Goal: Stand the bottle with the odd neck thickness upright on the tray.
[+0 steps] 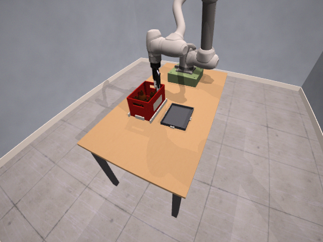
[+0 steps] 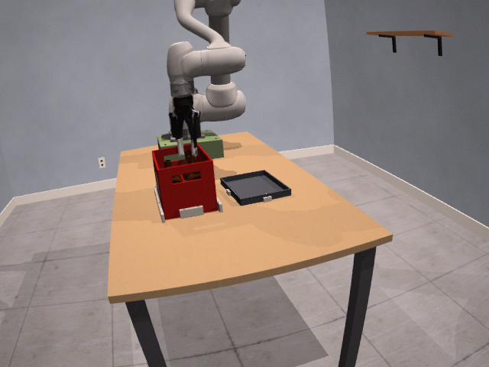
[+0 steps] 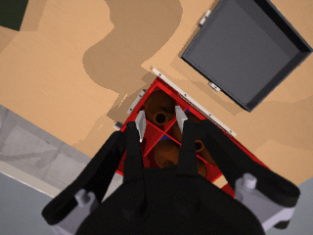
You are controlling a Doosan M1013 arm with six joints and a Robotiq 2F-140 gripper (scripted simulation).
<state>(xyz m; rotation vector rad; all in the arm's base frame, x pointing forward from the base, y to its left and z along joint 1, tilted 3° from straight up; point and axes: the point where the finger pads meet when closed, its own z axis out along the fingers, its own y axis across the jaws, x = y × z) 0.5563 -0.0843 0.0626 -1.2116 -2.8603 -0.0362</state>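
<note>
The red crate (image 1: 141, 112) (image 2: 185, 197) (image 3: 168, 88) stands level on the table and holds several brown bottles, partly hidden by its walls and by my gripper. The dark tray (image 1: 177, 115) (image 2: 257, 187) (image 3: 245, 49) lies flat beside the crate with nothing on it. My gripper (image 1: 156, 87) (image 2: 187, 151) (image 3: 160, 115) points down at the crate's end nearest the robot base. It is open, with its fingertips apart on either side of the mouth of a corner bottle (image 3: 160, 117). Another bottle (image 1: 141, 96) (image 3: 166, 153) stands among the others. Neck thicknesses cannot be told apart.
White stops (image 1: 140, 117) (image 2: 191, 211) sit against the crate's foot, and small white stops (image 1: 172, 127) (image 2: 267, 198) against the tray. The crate's walls and dividers surround the bottles. The green robot base (image 1: 182, 78) (image 2: 211, 147) is behind the crate. A wall shelf (image 2: 410, 33) hangs far off.
</note>
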